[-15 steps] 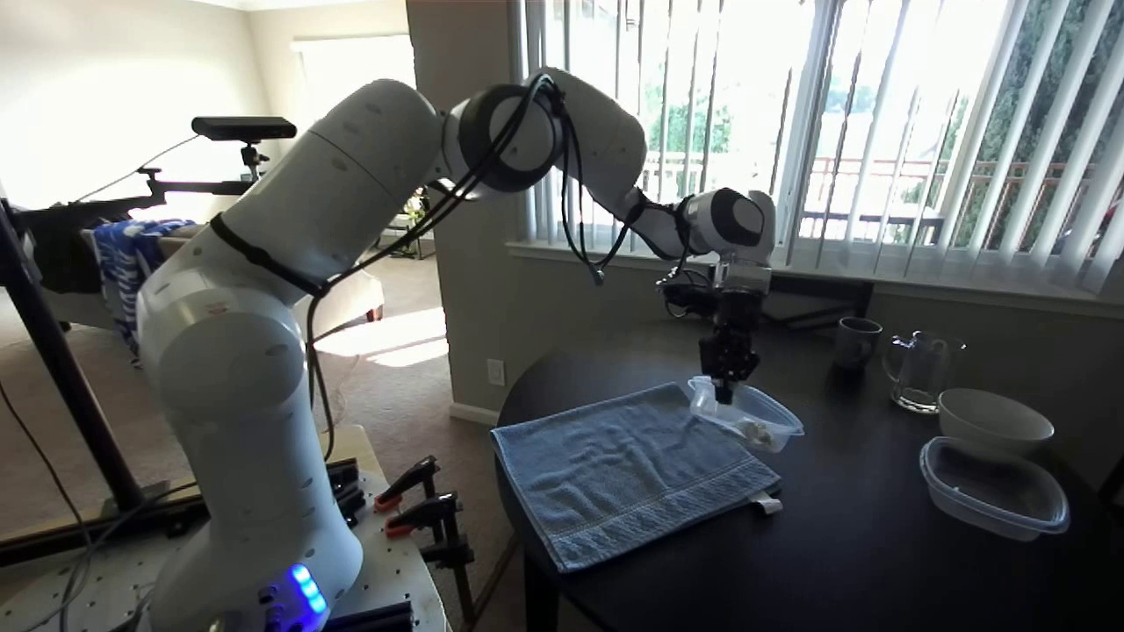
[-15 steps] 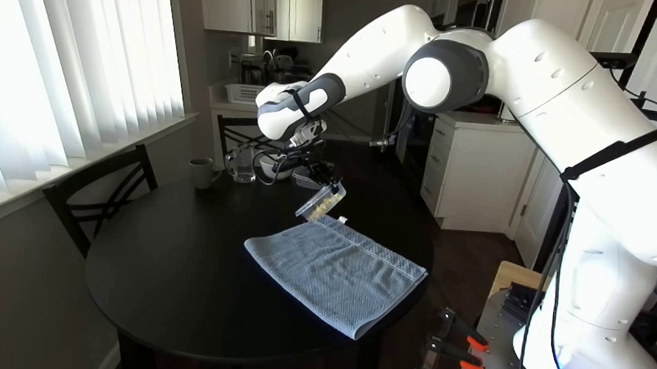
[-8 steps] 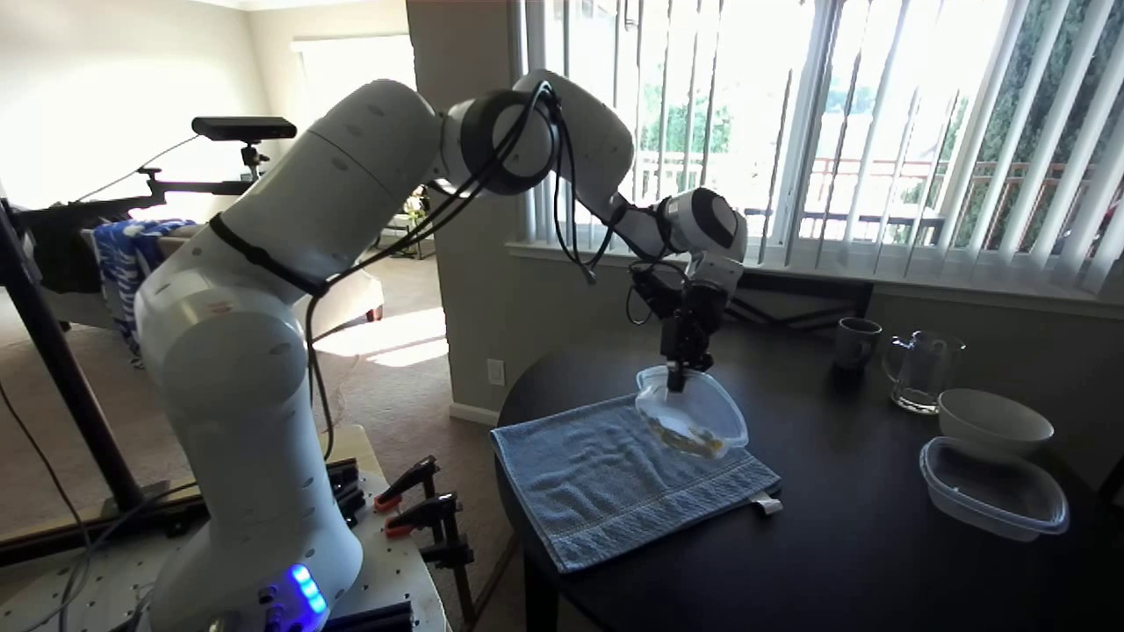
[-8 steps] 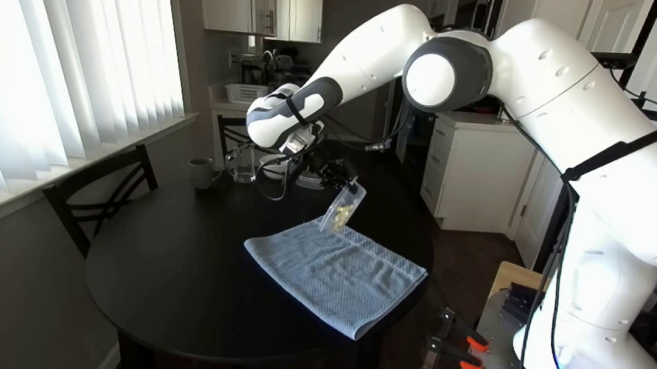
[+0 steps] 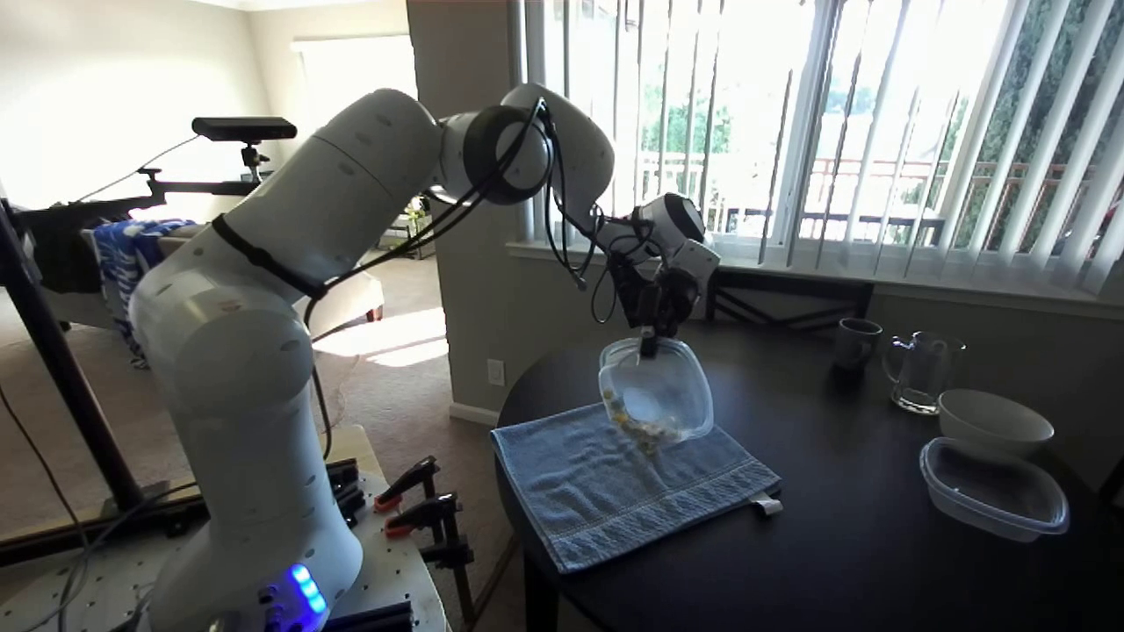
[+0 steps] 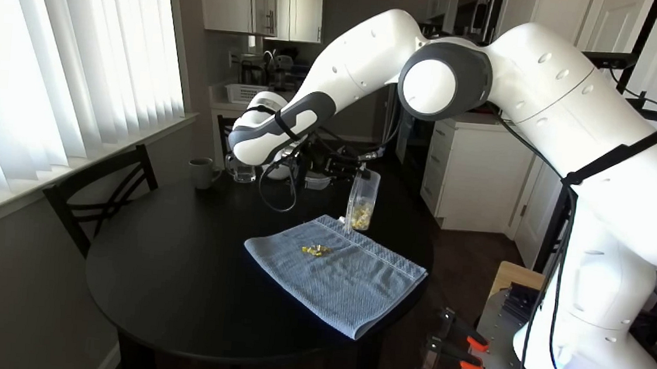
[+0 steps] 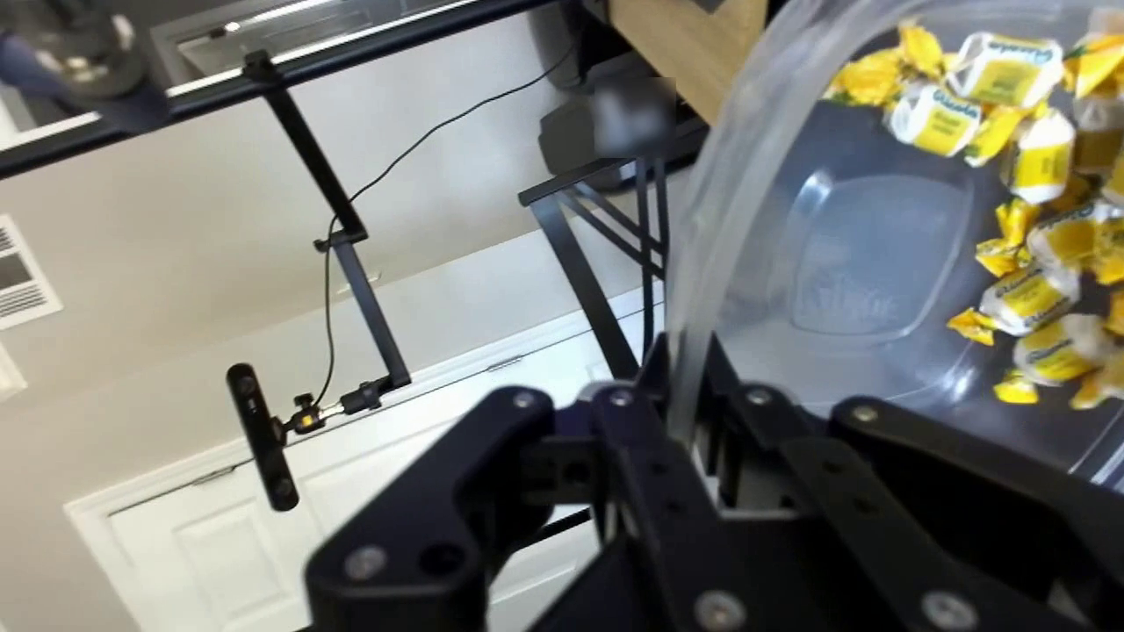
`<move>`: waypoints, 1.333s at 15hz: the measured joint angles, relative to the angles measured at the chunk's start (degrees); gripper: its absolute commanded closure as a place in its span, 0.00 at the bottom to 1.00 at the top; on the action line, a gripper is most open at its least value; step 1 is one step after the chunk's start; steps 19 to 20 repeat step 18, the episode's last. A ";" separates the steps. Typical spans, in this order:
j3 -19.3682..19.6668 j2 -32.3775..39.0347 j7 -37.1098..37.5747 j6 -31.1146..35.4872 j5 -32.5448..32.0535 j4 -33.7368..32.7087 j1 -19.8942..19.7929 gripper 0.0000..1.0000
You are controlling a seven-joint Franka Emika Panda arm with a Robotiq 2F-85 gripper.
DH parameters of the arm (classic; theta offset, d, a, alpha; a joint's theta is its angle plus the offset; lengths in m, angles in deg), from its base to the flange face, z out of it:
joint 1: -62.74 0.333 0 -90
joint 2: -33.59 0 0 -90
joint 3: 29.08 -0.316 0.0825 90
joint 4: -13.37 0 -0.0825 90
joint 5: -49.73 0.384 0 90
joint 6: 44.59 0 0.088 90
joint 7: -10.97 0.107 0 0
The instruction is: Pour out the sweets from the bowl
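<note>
My gripper (image 5: 648, 347) is shut on the edge of a clear squarish plastic bowl (image 5: 663, 382). The bowl hangs steeply tipped above the blue towel (image 5: 606, 491), its open side facing the window. Yellow and white wrapped sweets (image 7: 1041, 167) lie inside it, away from the fingers in the wrist view. In an exterior view they are gathered at the bowl's low end (image 6: 361, 216). A small cluster of sweets (image 6: 316, 250) shows outside the bowl against the towel; I cannot tell whether it is falling or lying there. The wrist view shows the rim (image 7: 724, 202) between both fingertips (image 7: 689, 369).
On the dark round table (image 5: 843, 544) stand a second clear container (image 5: 997, 487), a white bowl (image 5: 992, 421), a glass mug (image 5: 922, 373) and a grey mug (image 5: 853, 342). A dark chair (image 6: 105, 196) stands at the table by the window.
My gripper has swung over the towel, leftward in one exterior view, and tipped the bowl from slanted to nearly vertical. Some sweets have left the bowl and show against the towel.
</note>
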 measured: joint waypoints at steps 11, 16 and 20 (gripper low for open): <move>-1.00 15.94 -13.41 -15.34 -13.74 -11.37 2.49 0.99; -1.17 17.93 -13.95 -15.46 -14.10 -17.25 2.80 0.99; -1.16 17.94 -13.95 -15.45 -13.66 -20.15 2.48 0.99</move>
